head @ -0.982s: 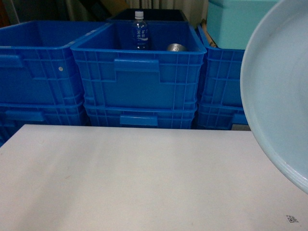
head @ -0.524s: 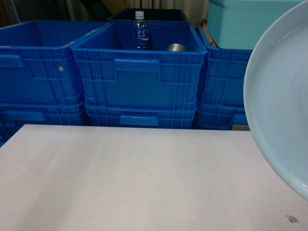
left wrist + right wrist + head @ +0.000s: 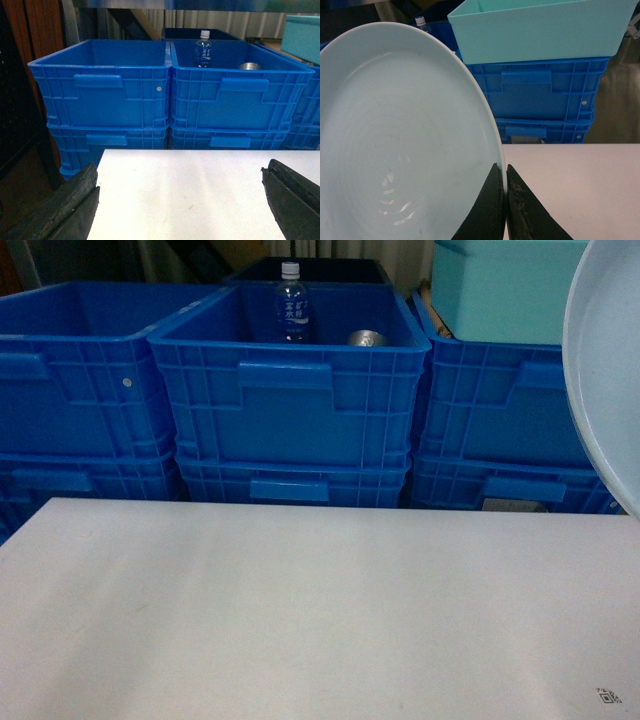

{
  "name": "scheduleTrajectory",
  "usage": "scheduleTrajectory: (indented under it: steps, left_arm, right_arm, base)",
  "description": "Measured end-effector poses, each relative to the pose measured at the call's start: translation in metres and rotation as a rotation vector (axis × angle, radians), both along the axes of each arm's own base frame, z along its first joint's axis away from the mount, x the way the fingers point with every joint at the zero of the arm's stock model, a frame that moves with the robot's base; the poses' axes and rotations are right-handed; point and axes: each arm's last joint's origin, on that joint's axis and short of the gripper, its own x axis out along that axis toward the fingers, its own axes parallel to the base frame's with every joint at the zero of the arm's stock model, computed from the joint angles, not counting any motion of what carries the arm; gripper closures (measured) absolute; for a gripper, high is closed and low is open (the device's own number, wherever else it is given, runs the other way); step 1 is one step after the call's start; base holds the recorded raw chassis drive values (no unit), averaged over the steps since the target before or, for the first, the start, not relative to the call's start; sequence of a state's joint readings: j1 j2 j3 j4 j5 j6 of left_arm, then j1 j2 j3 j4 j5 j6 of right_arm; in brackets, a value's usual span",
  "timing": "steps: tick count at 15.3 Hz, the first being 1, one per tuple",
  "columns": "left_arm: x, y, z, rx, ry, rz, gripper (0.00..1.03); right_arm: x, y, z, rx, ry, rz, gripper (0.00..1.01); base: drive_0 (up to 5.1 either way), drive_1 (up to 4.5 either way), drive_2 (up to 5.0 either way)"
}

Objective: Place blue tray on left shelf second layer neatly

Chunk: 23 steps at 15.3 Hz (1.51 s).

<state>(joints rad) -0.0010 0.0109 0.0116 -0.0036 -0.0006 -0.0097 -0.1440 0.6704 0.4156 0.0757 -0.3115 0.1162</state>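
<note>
Right pincer (image 3: 505,200) pinches the rim of the blue tray (image 3: 395,140), jaws clenched on the edge w/ one pad each side, dish held up on edge above the white tabletop (image 3: 300,610); in the head view only a slice of the tray shows at far right. Left pincer (image 3: 180,200) hangs released, jaws wide apart, nothing between them, low over the tabletop's near-left corner. Handling, as a judgement: the tray looks light, thin, stiff plastic, smooth and prob. slippery, so a single rim pinch lets it swing or slide out; a hold deeper over the rim would be safer, and it needs levelling before it goes down flat. No shelf level can be made out in these views, so the tray seems some way off its spot. Count: 1 tray; 6 dark-blue crates (image 3: 290,390) visible in the head view, stacked two high in three columns; 1 turquoise box (image 3: 540,30) atop the right stack; 1 bottle (image 3: 290,305) and 1 metal can (image 3: 366,338) inside the middle top crate.
</note>
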Motion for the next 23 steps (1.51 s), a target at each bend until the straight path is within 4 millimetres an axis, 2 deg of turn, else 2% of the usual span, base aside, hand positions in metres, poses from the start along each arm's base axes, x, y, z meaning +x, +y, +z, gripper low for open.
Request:
scheduleTrajectory:
  steps: [11,19,23]
  left_arm:
    - [0.0,0.0002,-0.0001,0.0,0.001,0.003,0.05]
    - [0.0,0.0001,0.0,0.0,0.0,0.001,0.05]
    - [0.0,0.0,0.0001,0.0,-0.002,-0.003,0.05]
  right_arm:
    - [0.0001,0.0011,-0.0002,0.002,0.001,0.01,0.99]
    - [0.0,0.001,-0.0003,0.006,0.001,0.007,0.99]
    - [0.0,-0.0002,-0.0004,0.005,0.002,-0.009,0.99]
  base:
    - [0.0,0.0,0.0]
    - [3.1,-5.4,-2.7]
    - [-1.3,-1.3,-1.3]
